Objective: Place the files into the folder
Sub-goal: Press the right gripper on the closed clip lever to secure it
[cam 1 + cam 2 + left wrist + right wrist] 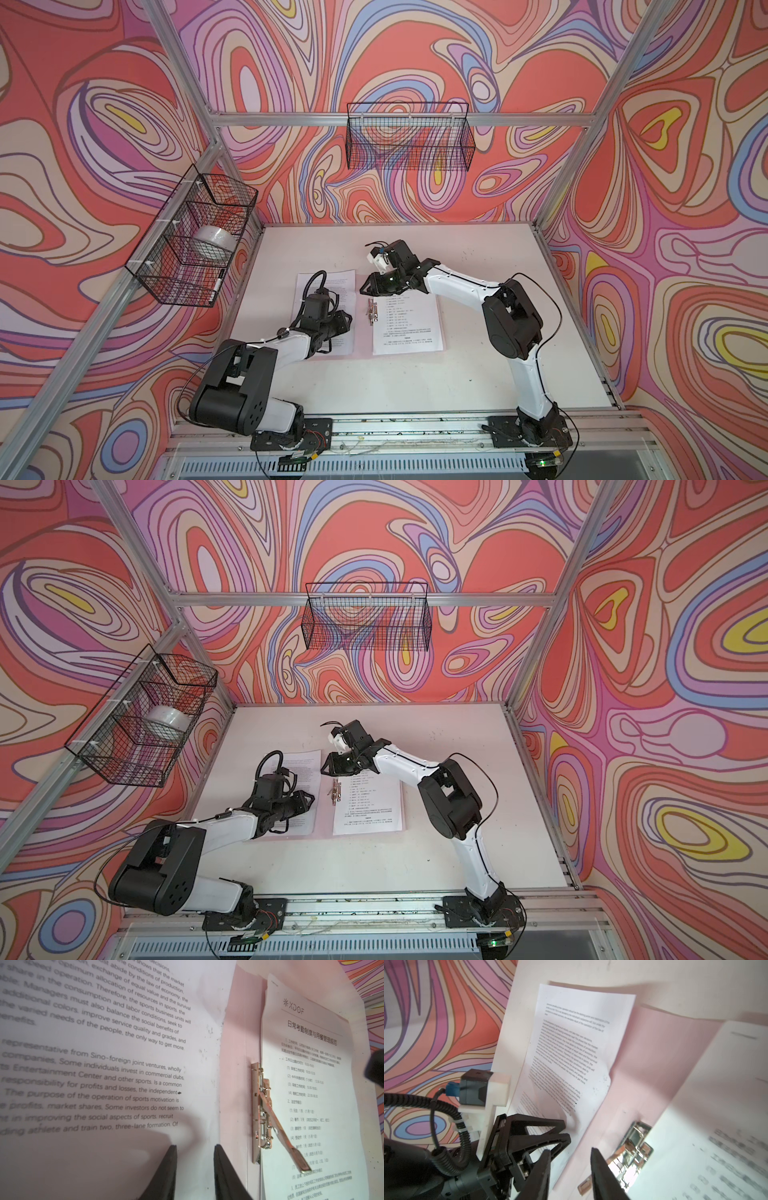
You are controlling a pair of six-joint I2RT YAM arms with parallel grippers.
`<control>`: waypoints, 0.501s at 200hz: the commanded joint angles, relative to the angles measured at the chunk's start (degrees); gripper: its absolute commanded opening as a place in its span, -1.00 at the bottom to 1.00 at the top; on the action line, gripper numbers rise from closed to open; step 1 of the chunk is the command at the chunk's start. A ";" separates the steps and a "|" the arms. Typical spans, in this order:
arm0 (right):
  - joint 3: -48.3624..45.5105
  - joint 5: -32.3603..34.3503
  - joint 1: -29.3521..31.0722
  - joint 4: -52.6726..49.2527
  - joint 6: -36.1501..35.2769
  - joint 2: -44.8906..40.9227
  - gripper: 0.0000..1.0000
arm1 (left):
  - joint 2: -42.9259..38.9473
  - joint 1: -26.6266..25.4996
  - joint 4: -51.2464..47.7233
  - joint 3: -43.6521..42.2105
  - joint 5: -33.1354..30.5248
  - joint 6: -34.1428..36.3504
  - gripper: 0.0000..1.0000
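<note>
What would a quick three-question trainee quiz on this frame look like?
1. True or false: the folder lies shut.
2. The metal clip sits: A) at the folder's spine; B) at the folder's outer left edge; C) off the folder altogether.
3. Fill in: the left gripper is over the sheet printed with ____ paragraphs.
Key: 1 false, it lies open; 2 A; 3 English.

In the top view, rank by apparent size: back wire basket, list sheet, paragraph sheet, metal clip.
1. back wire basket
2. list sheet and paragraph sheet: look alike, the latter partly covered, so unranked
3. metal clip
</note>
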 commanded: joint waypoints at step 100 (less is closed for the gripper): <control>-19.81 1.08 3.75 9.01 20.34 -10.14 -0.51 | -0.13 0.34 0.62 -0.64 -0.74 -0.30 -0.38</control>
